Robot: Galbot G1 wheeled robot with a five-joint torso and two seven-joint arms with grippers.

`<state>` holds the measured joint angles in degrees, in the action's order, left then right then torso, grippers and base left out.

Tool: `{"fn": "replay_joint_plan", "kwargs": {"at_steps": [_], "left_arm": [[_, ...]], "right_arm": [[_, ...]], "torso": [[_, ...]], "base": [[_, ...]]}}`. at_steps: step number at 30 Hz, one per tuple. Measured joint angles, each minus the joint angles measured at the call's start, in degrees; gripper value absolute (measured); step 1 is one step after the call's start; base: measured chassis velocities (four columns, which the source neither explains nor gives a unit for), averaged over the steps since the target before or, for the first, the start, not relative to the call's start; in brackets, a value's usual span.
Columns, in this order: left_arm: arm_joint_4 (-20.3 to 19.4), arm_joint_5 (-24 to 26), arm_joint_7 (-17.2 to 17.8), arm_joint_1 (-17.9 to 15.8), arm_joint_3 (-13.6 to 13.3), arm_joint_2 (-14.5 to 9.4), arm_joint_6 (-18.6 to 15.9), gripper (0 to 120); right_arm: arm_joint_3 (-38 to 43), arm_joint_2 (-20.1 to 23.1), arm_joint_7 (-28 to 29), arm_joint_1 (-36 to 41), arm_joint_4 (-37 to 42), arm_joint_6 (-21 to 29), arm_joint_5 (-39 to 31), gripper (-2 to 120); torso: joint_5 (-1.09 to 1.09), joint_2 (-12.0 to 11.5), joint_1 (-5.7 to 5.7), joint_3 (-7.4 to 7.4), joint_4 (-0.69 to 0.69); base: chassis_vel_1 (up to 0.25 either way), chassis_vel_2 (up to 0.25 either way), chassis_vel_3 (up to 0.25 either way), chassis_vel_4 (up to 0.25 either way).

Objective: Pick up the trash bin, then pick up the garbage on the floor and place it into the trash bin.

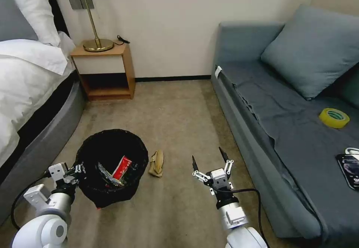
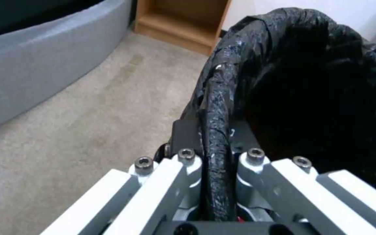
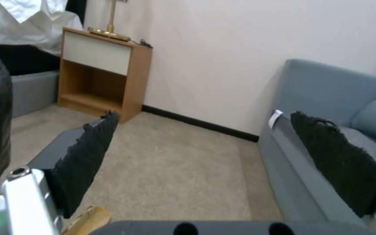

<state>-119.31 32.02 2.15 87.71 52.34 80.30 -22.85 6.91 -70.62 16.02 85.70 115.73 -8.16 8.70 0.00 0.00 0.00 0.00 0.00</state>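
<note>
The trash bin (image 1: 93, 154), lined with a crinkly black bag, stands low at the left in the head view. Inside it lie a red-and-white wrapper (image 1: 122, 167) and a narrow multicoloured wrapper (image 1: 107, 177). My left gripper (image 1: 76, 169) is shut on the bin's near-left rim; in the left wrist view the gripper (image 2: 216, 137) pinches the bagged rim (image 2: 216, 98). A tan crumpled scrap (image 1: 156, 163) lies on the carpet just right of the bin, and its edge (image 3: 88, 222) shows below my right gripper. My right gripper (image 1: 208, 158) hovers open and empty right of the scrap, its pads (image 3: 88, 156) wide apart.
A bed (image 1: 33, 76) runs along the left, with a wooden nightstand (image 1: 106, 68) and a lamp (image 1: 95, 24) by the back wall. A grey sofa (image 1: 284, 128) fills the right side, carrying a yellow tape roll (image 1: 334, 117) and a black phone (image 1: 349, 171). Carpet between them is open.
</note>
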Motion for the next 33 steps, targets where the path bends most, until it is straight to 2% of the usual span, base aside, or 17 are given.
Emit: {"fn": "replay_joint_plan", "kwargs": {"at_steps": [21, 33], "left_arm": [[0.9, -0.6, 0.7, -0.3, 4.0, -0.3, 0.6, 5], [0.9, -0.4, 0.7, -0.5, 4.0, -0.4, 0.7, 5]], "right_arm": [[-2.3, 1.2, -1.3, -1.8, -0.4, 1.4, -0.7, 100], [-2.5, 1.2, -1.6, -1.9, -0.8, 1.3, -0.5, 100]], "torso": [[0.0, 0.0, 0.0, 0.0, 0.0], [0.0, 0.0, 0.0, 0.0, 0.0]], "base": [[-0.013, 0.014, 0.017, -0.014], [-0.055, 0.053, 0.053, -0.055]]}}
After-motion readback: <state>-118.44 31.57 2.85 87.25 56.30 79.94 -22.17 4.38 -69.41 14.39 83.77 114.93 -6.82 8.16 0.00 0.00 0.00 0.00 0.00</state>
